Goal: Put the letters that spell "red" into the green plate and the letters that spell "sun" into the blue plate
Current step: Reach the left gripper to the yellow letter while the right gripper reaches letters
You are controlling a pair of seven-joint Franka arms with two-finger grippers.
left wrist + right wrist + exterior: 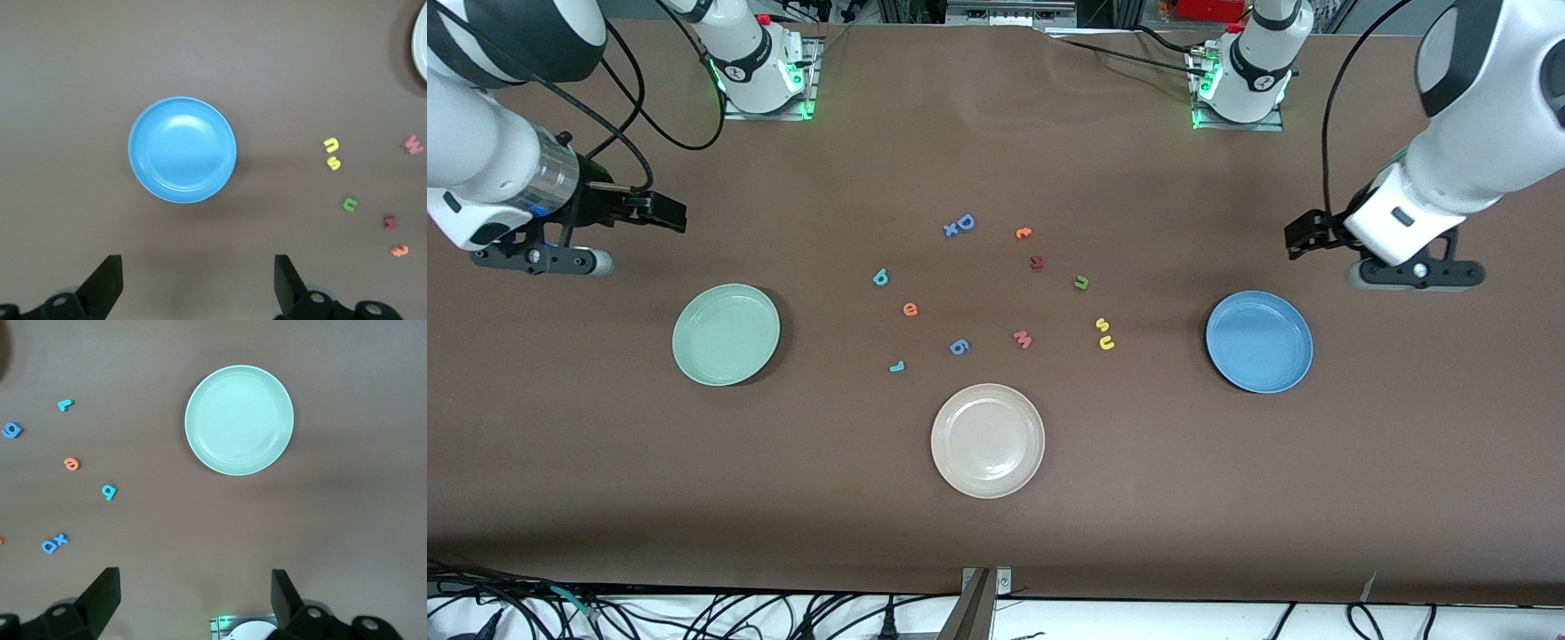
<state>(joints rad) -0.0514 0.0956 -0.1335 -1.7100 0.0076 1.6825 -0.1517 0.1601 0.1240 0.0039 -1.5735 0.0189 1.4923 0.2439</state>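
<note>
The green plate (726, 334) (239, 420) lies empty toward the right arm's end and the blue plate (1259, 341) (182, 150) lies empty toward the left arm's end. Between them are the teal "r" (896, 366) (65, 405), orange "e" (910, 309) (71, 463) and teal "d" (880, 277) (109, 492). Closer to the blue plate are the yellow "s" (1102, 324) (333, 163), yellow "u" (1106, 342) (331, 144) and green "n" (1081, 283) (349, 204). My right gripper (676, 216) (195, 597) hangs open and empty over bare table beside the green plate. My left gripper (1294, 240) (198, 280) is open and empty beside the blue plate.
A cream-white plate (987, 440) sits nearest the front camera, mid-table. Other loose letters lie among the task ones: a blue "D" (964, 222) with an "x", an orange "c" (1024, 233), a dark red letter (1036, 262), a pink "m" (1023, 339) and a blue "6" (959, 347).
</note>
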